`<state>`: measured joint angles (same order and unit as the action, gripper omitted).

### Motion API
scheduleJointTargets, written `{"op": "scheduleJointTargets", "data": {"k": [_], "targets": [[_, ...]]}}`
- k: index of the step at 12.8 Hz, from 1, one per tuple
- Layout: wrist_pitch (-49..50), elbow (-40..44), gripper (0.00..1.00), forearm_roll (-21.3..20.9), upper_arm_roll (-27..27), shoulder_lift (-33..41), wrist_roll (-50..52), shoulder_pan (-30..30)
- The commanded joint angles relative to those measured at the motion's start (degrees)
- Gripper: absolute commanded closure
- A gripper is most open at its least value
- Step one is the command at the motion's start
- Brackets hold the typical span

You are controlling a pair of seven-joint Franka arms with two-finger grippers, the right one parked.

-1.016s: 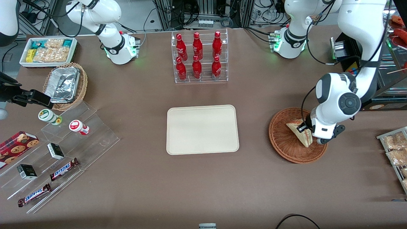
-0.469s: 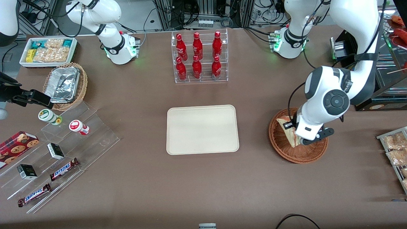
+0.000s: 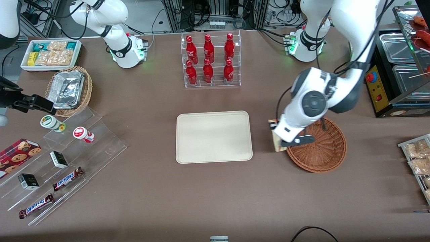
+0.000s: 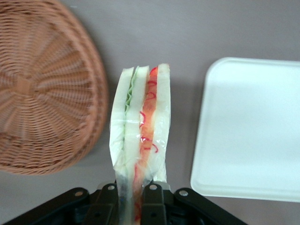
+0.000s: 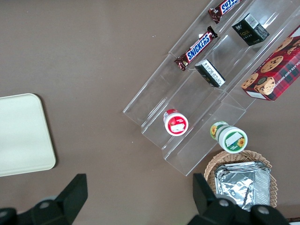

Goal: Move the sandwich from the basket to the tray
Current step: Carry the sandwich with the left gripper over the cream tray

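Now, from largest to smallest:
counter (image 3: pixel 215 188): brown surface carrying everything; a bare strip of it lies under the pincer, between tray and basket.
tray (image 3: pixel 188 148): flat and bare, just beside the pincer toward the parked arm's end; the carry runs that way.
basket (image 3: pixel 322 158): holds nothing now, just beside the pincer toward the working arm's end.
pincer (image 3: pixel 276 130): clamped on one end of the sandwich, hanging above the counter.
sandwich (image 4: pixel 139 136): long axis runs straight out from the fingers (image 4: pixel 151 199), filling stripe showing.
change: a second ago pincer and sandwich were over the basket; both have cleared its rim toward the tray.
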<state>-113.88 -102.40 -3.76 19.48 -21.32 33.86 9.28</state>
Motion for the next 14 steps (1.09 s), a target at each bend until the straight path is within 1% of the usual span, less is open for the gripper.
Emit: {"op": "scheduleJointTargets", "data": {"k": [1, 2, 5, 8, 10, 14], "targets": [[1.56, 8.86, 1.00, -4.05, 0.56, -7.67, 5.57, 5.81], [1.56, 10.27, 1.00, -5.02, 0.56, -8.99, 6.90, 7.58], [1.38, 15.45, 1.00, -4.94, 0.56, -13.38, 8.31, 11.89], [0.86, 21.70, 1.00, -4.76, 0.56, -19.89, 13.14, 16.37], [0.94, 27.31, 1.00, -4.85, 0.39, -23.93, 16.92, 19.36], [0.94, 30.06, 1.00, -5.02, -0.05, -26.49, 21.41, 22.97]]}}
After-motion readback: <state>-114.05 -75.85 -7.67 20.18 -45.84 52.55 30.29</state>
